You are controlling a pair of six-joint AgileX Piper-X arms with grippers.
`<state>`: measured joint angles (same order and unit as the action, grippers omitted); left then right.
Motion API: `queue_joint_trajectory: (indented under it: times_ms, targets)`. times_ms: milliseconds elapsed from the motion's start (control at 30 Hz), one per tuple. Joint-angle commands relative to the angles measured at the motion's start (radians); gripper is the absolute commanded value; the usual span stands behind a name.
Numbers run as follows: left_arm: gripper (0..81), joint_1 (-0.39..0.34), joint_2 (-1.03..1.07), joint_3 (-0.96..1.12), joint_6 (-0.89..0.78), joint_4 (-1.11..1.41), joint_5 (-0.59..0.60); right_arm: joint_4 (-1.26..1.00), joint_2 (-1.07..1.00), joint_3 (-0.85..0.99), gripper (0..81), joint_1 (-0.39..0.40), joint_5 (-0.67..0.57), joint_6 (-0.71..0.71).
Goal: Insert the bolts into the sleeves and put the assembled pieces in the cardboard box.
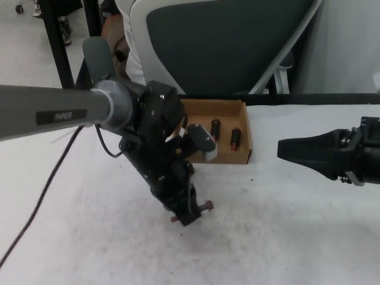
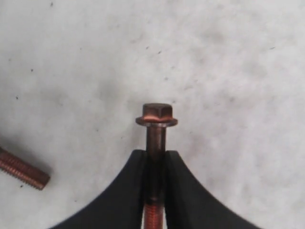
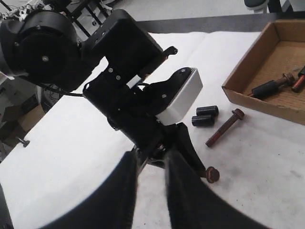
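Bolt pinched mid-shank between left fingers, head clear beyond their tips, desk beneath; right fingers slightly apart, empty.

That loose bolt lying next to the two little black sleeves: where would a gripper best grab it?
Probably mid-shank on the bolt, straight down from above, closing across its length. It lies flat on the bench, so only its sides are free, and that grip leaves the tip clear for a sleeve.

Copper bolt gripped by its shank; second bolt lies beside two black sleeves; cardboard box holds three assembled pieces.
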<state>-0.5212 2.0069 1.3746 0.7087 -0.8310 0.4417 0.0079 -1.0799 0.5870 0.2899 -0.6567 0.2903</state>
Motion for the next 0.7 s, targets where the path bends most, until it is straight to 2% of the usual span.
queue_joint_trajectory:
  times_ms: [0, 100, 267, 300, 400, 500, 667]
  targets:
    - [0.8, -0.003, -0.141, -0.008, -0.098, -0.003, 0.094, -0.008, 0.026, 0.004, 21.0, -0.002, -0.016, -0.014]
    - [0.8, -0.003, -0.225, -0.035, -0.139, 0.008, 0.115, 0.01, 0.044, 0.004, 19.1, -0.002, -0.016, -0.012]
    - [0.8, 0.0, -0.379, -0.126, -0.223, 0.042, 0.14, 0.147, 0.046, 0.011, 1.1, 0.002, -0.035, -0.03]
    - [0.8, 0.0, -0.415, -0.154, -0.248, 0.051, 0.144, 0.167, 0.046, 0.016, 0.0, 0.005, -0.06, -0.06]
    - [0.8, 0.0, -0.517, -0.249, -0.327, 0.096, 0.161, 0.244, 0.043, 0.048, 0.0, 0.031, -0.054, -0.146]
    - [0.8, 0.0, -0.635, -0.359, -0.399, 0.195, 0.174, 0.321, 0.023, 0.102, 0.0, 0.059, 0.012, -0.242]
    - [0.8, 0.0, -0.859, -0.534, -0.567, 0.386, 0.176, 0.486, -0.039, 0.23, 0.0, 0.102, 0.038, -0.279]
